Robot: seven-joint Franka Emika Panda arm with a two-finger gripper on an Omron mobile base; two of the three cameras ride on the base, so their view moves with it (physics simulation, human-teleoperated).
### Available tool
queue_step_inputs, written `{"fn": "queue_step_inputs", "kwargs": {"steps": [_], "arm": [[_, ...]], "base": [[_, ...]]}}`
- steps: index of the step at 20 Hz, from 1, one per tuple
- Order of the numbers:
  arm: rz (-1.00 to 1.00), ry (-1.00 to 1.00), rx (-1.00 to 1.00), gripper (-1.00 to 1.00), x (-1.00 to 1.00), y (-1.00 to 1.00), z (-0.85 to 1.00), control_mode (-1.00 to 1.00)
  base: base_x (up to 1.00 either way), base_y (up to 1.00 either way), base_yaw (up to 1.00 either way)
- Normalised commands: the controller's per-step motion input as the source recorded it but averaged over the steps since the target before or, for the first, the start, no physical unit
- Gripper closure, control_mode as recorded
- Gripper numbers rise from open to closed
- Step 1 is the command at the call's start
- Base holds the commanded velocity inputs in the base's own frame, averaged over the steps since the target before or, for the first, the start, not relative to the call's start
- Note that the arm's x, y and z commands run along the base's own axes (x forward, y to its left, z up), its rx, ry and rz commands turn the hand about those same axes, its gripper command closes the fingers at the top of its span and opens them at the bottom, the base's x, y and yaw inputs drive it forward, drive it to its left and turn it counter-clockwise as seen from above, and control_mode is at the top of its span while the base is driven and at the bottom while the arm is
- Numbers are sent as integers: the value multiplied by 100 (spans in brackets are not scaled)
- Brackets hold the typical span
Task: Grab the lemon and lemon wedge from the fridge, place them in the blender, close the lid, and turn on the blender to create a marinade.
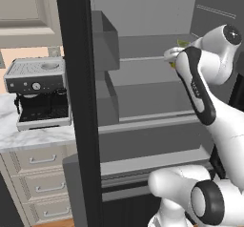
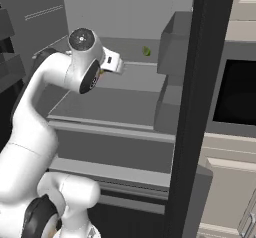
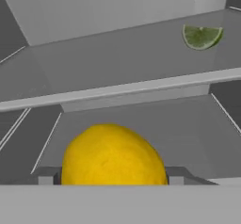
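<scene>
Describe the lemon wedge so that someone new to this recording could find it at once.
Look inside the open fridge, at the shelf above the one the lemon is over. About midway back lies the lemon wedge: a small green half-moon slice, unlike the large, round yellow lemon close to the camera.

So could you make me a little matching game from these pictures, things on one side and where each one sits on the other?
Things:
1. lemon
2. lemon wedge
3. espresso machine
4. door bin

Places:
A. on the marble counter
B. about midway back on a fridge shelf
C. on the fridge door's inner side
D. right at the robot's hand

Pairs: 1-D, 2-B, 3-A, 4-C
</scene>
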Motion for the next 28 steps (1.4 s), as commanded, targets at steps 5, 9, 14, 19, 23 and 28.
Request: {"fn": "queue_step_inputs", "kwargs": {"steps": [5,9,14,19,23,28], "arm": [[0,3,-11,100,-64,4,-61,-100],[0,10,-11,100,-31,3,-67,-100],[0,8,-6,100,-20,0,-39,-100],[0,1,0,100,-71,-5,-1,-100],[5,0,0,100,-100,-3,0,-100],[14,0,-7,100,-85,15,0,-100]], "base": [[0,0,0],[0,0,0],[0,0,0],[0,0,0],[0,0,0],[0,0,0]]}}
